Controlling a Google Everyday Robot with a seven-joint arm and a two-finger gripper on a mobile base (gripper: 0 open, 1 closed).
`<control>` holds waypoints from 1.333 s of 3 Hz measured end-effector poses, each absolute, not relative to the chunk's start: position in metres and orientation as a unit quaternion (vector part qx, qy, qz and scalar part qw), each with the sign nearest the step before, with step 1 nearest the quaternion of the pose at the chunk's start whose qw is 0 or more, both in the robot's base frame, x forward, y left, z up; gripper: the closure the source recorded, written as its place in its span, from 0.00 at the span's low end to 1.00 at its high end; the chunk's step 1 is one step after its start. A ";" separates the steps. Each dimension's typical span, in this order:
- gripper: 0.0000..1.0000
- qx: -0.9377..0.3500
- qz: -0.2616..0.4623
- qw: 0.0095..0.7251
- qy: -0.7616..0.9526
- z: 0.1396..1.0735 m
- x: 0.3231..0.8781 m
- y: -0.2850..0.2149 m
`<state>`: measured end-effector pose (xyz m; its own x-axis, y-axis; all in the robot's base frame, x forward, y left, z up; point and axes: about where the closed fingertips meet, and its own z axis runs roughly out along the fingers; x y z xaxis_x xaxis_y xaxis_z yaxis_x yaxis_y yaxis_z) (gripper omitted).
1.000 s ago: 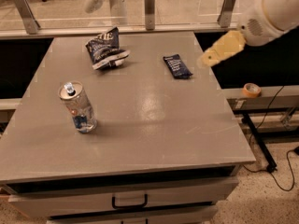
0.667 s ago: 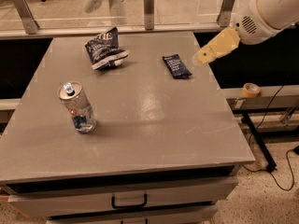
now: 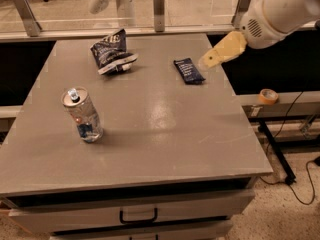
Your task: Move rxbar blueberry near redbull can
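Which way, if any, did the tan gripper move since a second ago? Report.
Yes: the tan gripper moved left, now just right of the unmoved flat navy rxbar blueberry.

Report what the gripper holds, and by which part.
Nothing. The gripper hangs just right of the rxbar blueberry, which lies flat on the table.

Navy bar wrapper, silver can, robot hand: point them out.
Flat navy bar wrapper (image 3: 189, 70), camera view, its middle.
Slim silver metal can (image 3: 85, 116), camera view, its side.
Tan hand (image 3: 208, 61), camera view, tip, right of wrapper.
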<state>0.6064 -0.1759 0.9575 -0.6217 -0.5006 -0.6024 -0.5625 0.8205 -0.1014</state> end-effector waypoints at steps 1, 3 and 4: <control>0.00 -0.267 0.007 0.316 0.910 0.931 0.638 -0.153; 0.00 -0.173 0.008 0.307 0.936 0.879 0.684 -0.128; 0.00 -0.151 0.009 0.301 0.941 0.860 0.695 -0.126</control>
